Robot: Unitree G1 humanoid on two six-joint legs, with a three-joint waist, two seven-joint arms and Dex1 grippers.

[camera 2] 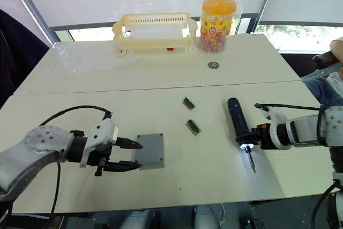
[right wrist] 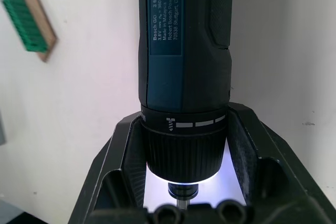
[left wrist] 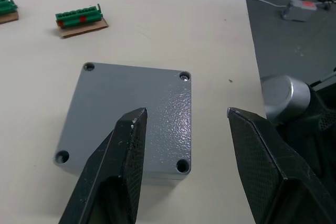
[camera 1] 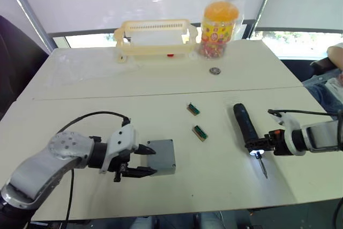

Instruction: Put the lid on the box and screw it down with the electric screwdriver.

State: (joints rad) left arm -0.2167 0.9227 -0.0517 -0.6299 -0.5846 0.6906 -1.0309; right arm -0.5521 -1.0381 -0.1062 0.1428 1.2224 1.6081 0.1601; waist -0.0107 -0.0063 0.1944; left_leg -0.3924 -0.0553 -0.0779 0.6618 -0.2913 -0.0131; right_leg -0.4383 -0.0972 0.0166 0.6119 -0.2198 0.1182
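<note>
near the worktop's front edge, the left gripper [camera 1: 143, 160] gapes beside the lidded box [camera 1: 161, 156] while the right gripper [camera 1: 256, 145] opens around the electric screwdriver [camera 1: 247, 128], whose loose collar grasp could tilt the bit off a screw hole.

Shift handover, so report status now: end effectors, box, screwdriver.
Left end effector open, fingers at the edge of the closed box. Right end effector opening around the screwdriver, lying on the table, tip light on. Nothing blocking.

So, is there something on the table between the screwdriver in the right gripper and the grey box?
Only partly. The nearer green connector lies between the electric screwdriver and the box, slightly on the far side of the straight line. The rest is bare table.
</note>
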